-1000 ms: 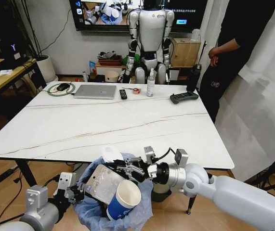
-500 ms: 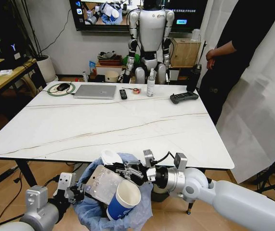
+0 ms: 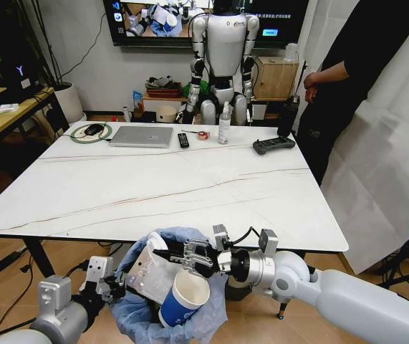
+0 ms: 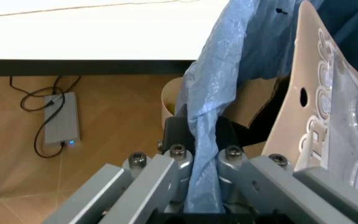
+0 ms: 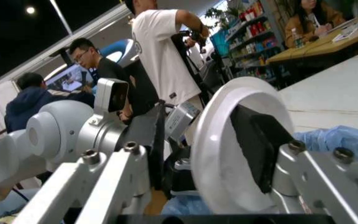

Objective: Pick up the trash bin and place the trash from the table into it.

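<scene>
The trash bin (image 3: 162, 287) sits in the lower centre of the head view, below the near edge of the bench (image 3: 190, 186), its light-blue bag (image 3: 211, 315) spilling loosely over the rim. The left end effector (image 3: 114, 285), at the lower left of the frame, is closed on a fold of that bag and the rim beneath; the left wrist view shows the blue film pinched between its 2 fingers (image 4: 179, 161). The right end effector (image 3: 183, 253) reaches in from the lower right and hangs over the bin's mouth, opening to let go of a white round lid-like disc (image 5: 229, 149) between its fingers; in the head view the disc shows edge-on at the fingertips.

A clear blister packet (image 3: 150, 271) on a pale card leans in the bin, and a blue-white paper cup (image 3: 186, 295) juts out with its open mouth up. The bench top within reach appears free of litter; the laptop (image 3: 141, 136), remote (image 3: 183, 140), bottle (image 3: 224, 123) and black controller (image 3: 273, 145) lie along its far edge.

The bag is thin, slack and slippery, so a pinch on film alone would likely slide; taking rim and bag together looks the safer hold. The bin seems light. The disc looks thin, stiff and smooth, best held across its face. The cup is light and crushable, and perched high enough that it might tip out if the bin tilts
</scene>
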